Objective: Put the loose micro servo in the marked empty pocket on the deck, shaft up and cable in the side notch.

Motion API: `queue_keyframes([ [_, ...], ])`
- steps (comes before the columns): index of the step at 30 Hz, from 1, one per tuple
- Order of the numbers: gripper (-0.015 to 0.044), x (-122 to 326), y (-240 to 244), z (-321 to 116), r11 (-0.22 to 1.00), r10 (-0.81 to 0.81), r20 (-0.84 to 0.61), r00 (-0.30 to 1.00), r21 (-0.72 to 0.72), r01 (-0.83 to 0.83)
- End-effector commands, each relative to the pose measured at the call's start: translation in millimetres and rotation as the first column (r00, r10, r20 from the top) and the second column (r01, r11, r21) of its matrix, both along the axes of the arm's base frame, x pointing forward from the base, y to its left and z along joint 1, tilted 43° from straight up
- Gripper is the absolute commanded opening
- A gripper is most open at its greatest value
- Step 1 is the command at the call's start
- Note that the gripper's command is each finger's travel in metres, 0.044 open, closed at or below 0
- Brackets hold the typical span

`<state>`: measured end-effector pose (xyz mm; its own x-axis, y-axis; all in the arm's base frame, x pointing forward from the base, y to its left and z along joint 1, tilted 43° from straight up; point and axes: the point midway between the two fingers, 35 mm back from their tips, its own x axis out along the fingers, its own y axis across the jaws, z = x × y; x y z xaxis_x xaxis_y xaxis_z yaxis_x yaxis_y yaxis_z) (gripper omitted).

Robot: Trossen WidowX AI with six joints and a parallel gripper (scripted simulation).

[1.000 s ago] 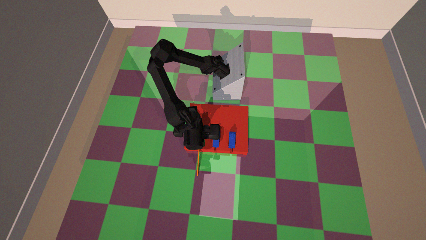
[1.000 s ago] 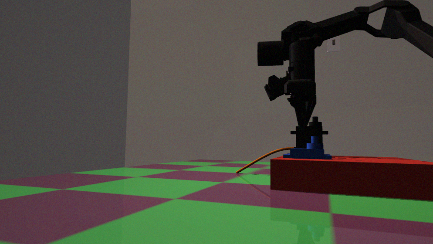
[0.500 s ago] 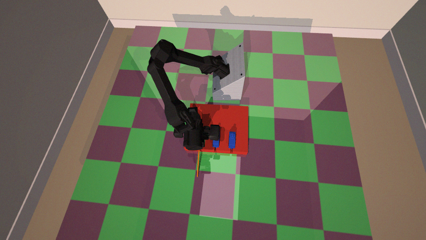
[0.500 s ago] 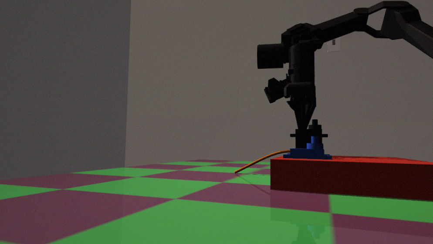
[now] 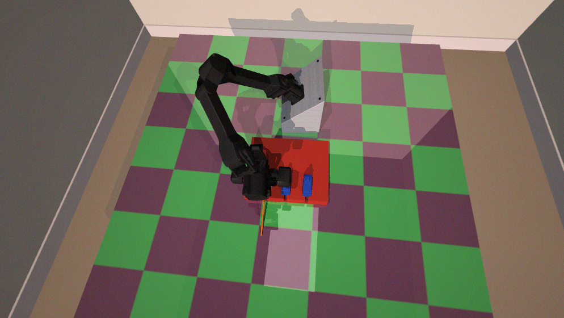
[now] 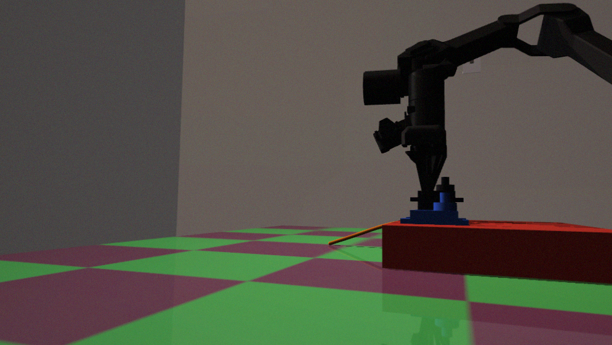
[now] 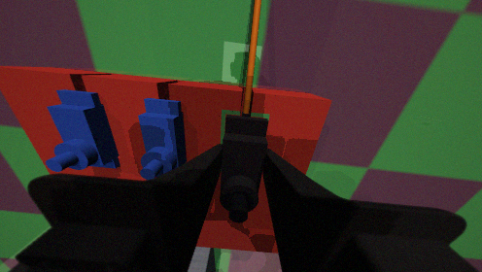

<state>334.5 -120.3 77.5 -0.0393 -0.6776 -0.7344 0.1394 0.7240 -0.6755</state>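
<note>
My gripper (image 6: 427,190) (image 7: 243,152) is shut on the black micro servo (image 6: 425,201) (image 7: 246,127), held upright with its shaft up. In the exterior view the servo's ears stand clearly above the red deck (image 5: 311,154) (image 6: 513,248) (image 7: 301,112); its lower body is hidden behind a blue servo. In the wrist view the servo covers most of the pocket's green outline (image 7: 223,122), so its exact fit over the opening is hidden. The orange cable (image 5: 262,217) (image 6: 357,234) (image 7: 251,73) runs out over the deck's near edge, above the side-notch area, and slopes down outside.
Two blue servos stand in the deck beside the pocket: the nearer one (image 5: 286,191) (image 7: 157,131) is close to the gripper, the other (image 5: 307,185) (image 7: 73,123) farther along. A grey sloped block (image 5: 310,87) stands behind the deck, with another part of the arm over it.
</note>
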Motion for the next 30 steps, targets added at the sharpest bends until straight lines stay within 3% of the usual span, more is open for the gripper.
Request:
queue_keyframes([
  [1,0.0,-1,-2,-3,1.0,0.004,-0.005,1.0,-0.003,-0.004],
  [30,0.0,-2,-19,-21,1.0,0.004,-0.005,1.0,-0.004,-0.004],
])
